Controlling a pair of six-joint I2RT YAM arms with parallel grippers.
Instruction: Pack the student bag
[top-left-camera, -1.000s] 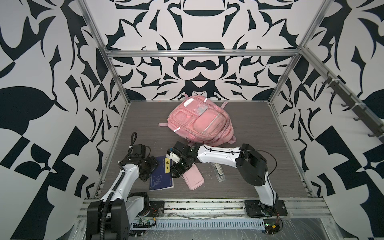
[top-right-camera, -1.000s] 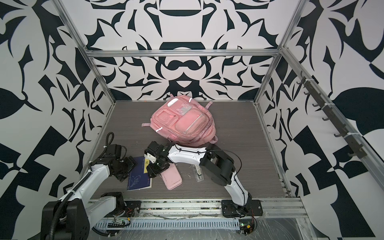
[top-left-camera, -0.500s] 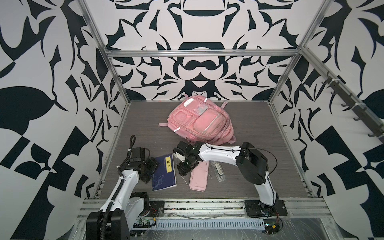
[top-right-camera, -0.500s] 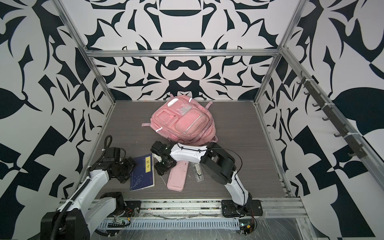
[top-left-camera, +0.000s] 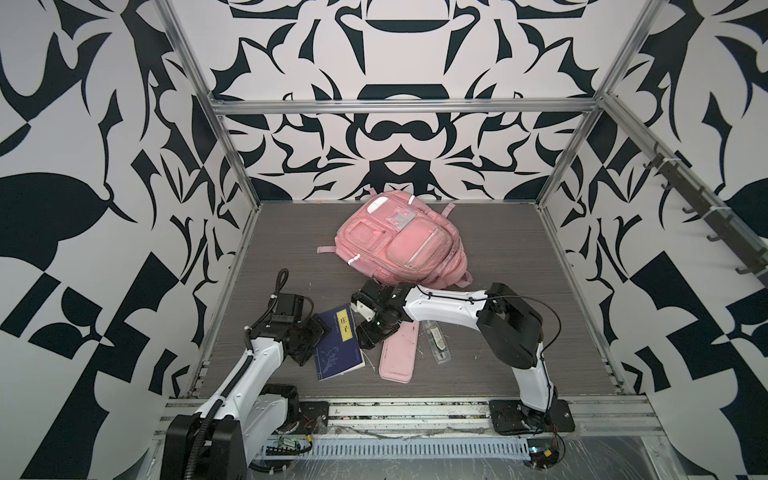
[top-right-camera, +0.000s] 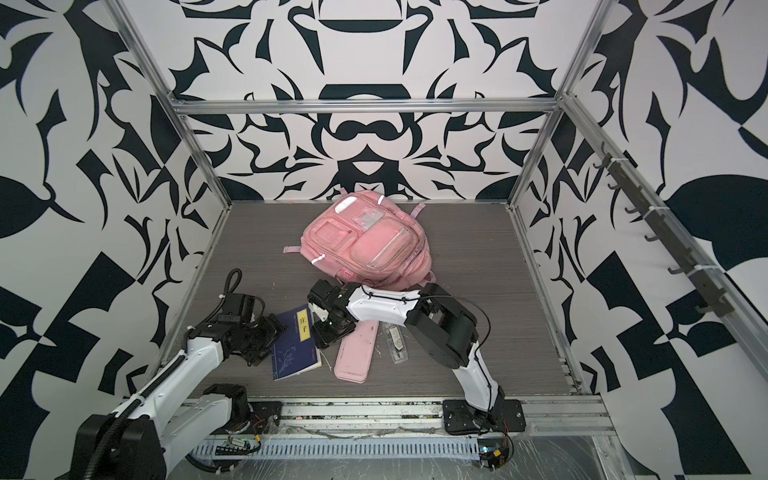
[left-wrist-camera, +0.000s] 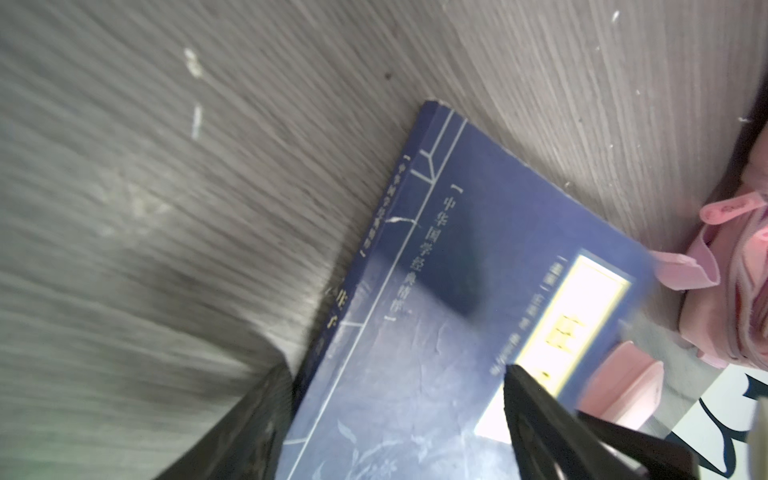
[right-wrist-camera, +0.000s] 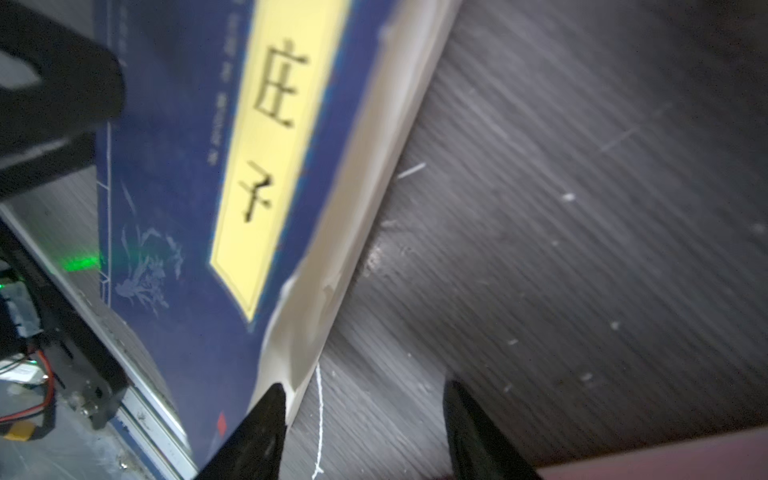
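Since 1 second ago, the dark-blue paperback book (top-left-camera: 336, 349) and flat pink rectangular pencil case (top-left-camera: 399, 353) have swung round on the grey desk (top-left-camera: 498, 291). Beyond the book lies the large pink fabric student bag (top-left-camera: 399, 241). Spread open, the left fingers (top-left-camera: 313, 338) straddle the book's spine edge; the right fingers (top-left-camera: 372, 334), also open, sit at its page edge.

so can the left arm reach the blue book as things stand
probably yes: the left end effector is open at the spine edge of the blue book, one finger beside it, one over the cover, nothing between
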